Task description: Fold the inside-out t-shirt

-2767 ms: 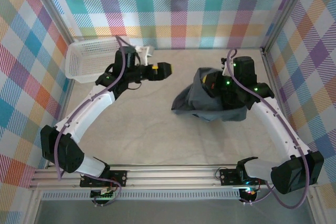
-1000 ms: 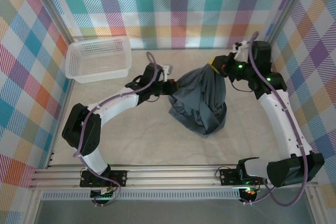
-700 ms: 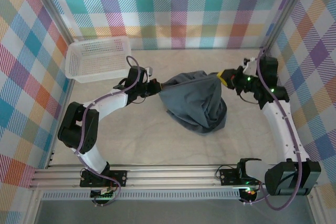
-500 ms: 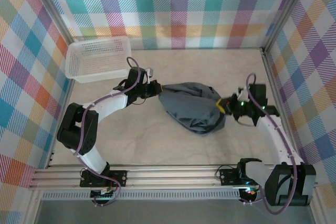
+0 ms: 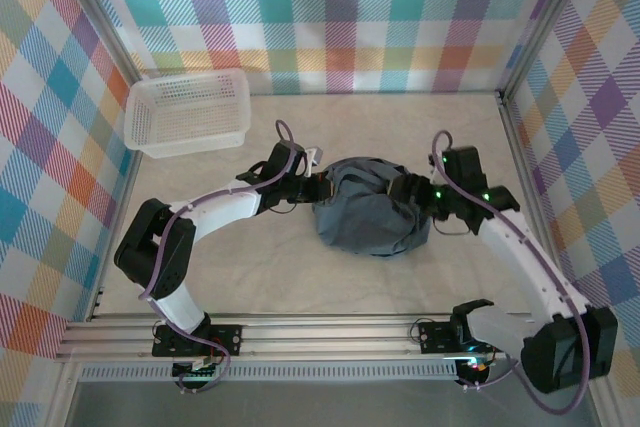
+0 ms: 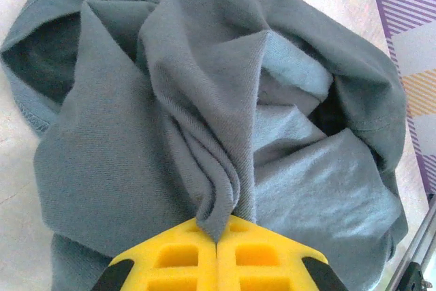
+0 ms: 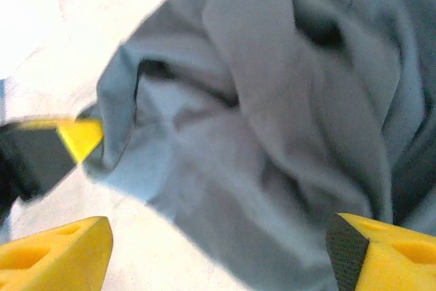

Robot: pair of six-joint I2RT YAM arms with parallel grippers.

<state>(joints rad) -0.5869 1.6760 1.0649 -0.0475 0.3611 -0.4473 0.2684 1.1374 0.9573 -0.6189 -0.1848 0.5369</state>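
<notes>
Overall: the shirt (image 5: 370, 219) lay bunched in a rounded heap in the middle of the table (image 5: 260, 277), well apart from the basket (image 5: 188, 112) in the far left corner.
Left gripper (image 6: 218, 226): its pads were pressed together on a gathered ridge of cloth at the heap's left edge. The folds fanned away from that pinch, so it looked like the bundle's anchor.
Right gripper (image 7: 218, 236): its fingers were spread wide and held nothing, with the shirt's right side just ahead of them. From above it sat against the heap's right edge.
Why so close: the two grippers faced each other with only cloth between them, so the shirt was slack and crumpled rather than stretched.
Cloth: stitched hems and an opening showed in the left wrist view, with layers tucked over one another. No tag could be made out.
Stage: early, by my reading. Nothing was flat and there was no clean fold.
Next: the open gripper probably needed a hem or shoulder to take, and then both would draw apart to spread the shirt.
Risk: catching several layers at once would leave the bundle knotted, and soft cloth might slip from a shallow pinch.
</notes>
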